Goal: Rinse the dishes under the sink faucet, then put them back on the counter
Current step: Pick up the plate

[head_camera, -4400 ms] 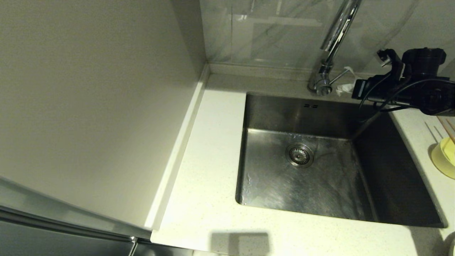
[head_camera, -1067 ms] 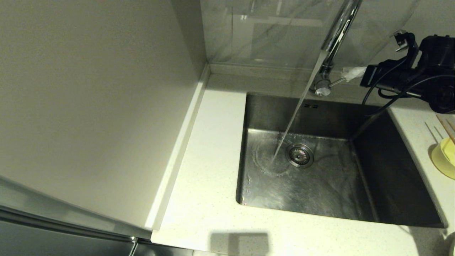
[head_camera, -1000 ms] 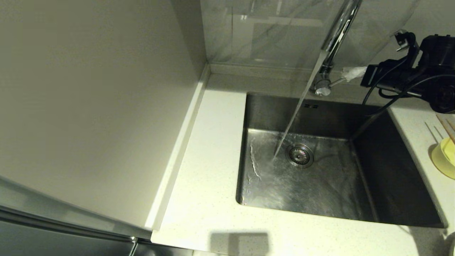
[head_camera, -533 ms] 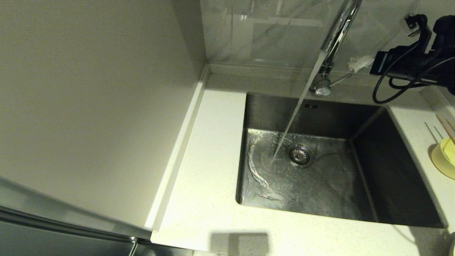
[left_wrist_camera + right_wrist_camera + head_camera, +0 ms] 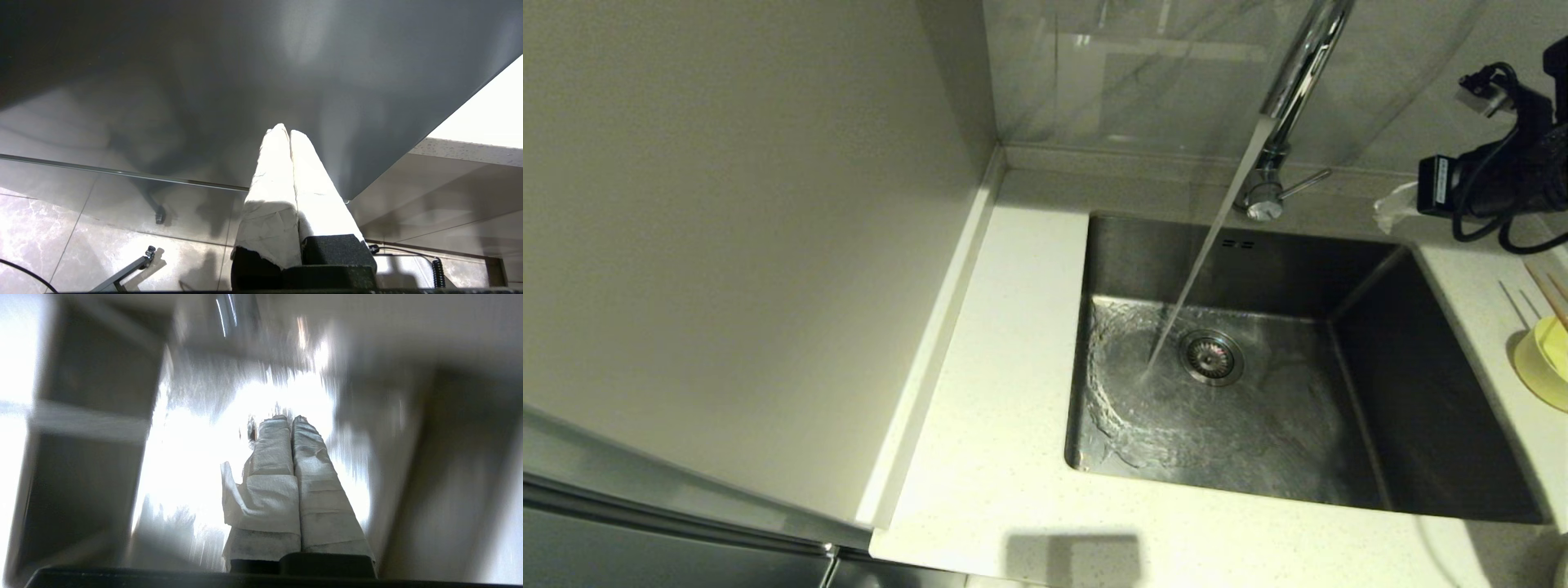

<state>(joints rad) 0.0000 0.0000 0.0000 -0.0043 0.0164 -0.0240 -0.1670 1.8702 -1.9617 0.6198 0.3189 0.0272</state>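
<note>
The right pincer (image 5: 1390, 208) hangs at the far right of the head view, above the back corner of the desk (image 5: 1005, 457), beside the sink (image 5: 1421, 408) and well clear of the faucet (image 5: 1294, 77). Mostly its black body and cables show there, with a bit of its white wrapping; the arm behind is cut off by the frame edge. In the right wrist view its two padded fingers (image 5: 278, 457) lie pressed together along their length, closed on nothing, though the surroundings there are too smeared to make out. The left pincer (image 5: 289, 132) is out of the head view; its own camera shows its fingers (image 5: 273, 175) likewise closed and empty, pointing at a dark cabinet front above a tiled floor.

The faucet's lever (image 5: 1305, 181) sticks out to the right from the base, apart from the right pincer. Water (image 5: 1201, 261) runs in a slanting stream from the spout and lands just left of the drain strainer (image 5: 1211, 357), spreading in ripples over the sink floor.

Of the dishes, only the yellow bowl (image 5: 1547, 359) shows, half cut off at the right edge, on the desk right of the sink. The chopsticks (image 5: 1547, 292) lie just behind it, mostly cropped. The plate is not in sight.
</note>
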